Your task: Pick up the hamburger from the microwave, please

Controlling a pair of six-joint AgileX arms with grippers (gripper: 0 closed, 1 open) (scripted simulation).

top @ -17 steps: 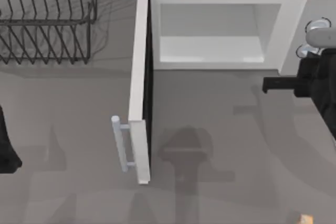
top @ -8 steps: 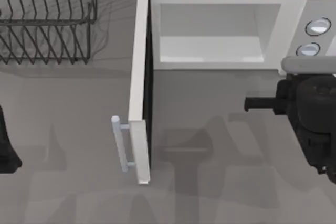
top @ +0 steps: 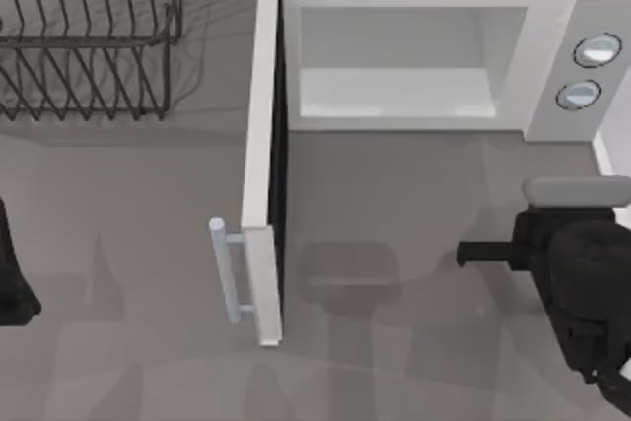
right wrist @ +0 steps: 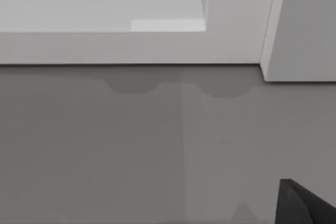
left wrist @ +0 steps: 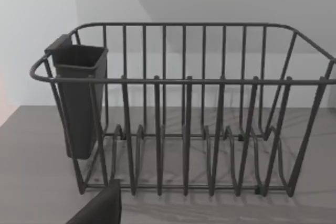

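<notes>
The white microwave [top: 537, 36] stands at the back of the table with its side-hinged door [top: 258, 145] swung wide open toward the front, bar handle [top: 225, 268] on the outer face. Its cavity [top: 394, 66] is bare white inside. The hamburger is hidden from me in these views. My right gripper [top: 465, 252] hangs over the table in front of the microwave's right end, pointing toward the back, well short of the cavity. The right wrist view looks at the microwave's front sill [right wrist: 157, 51] and bare table. My left arm [top: 12, 278] is parked at the left edge.
A dark wire dish rack [top: 89, 36] fills the back left corner; the left wrist view faces it [left wrist: 184, 114], with a dark utensil cup [left wrist: 79, 98] hooked on one end. Two silvery-blue dials [top: 597, 49] sit on the microwave's right panel. The open door divides the table's middle.
My right arm has drawn back from beside the dials toward the table's front, uncovering both dials. A small tan speck at the front edge one second ago is now out of sight.
</notes>
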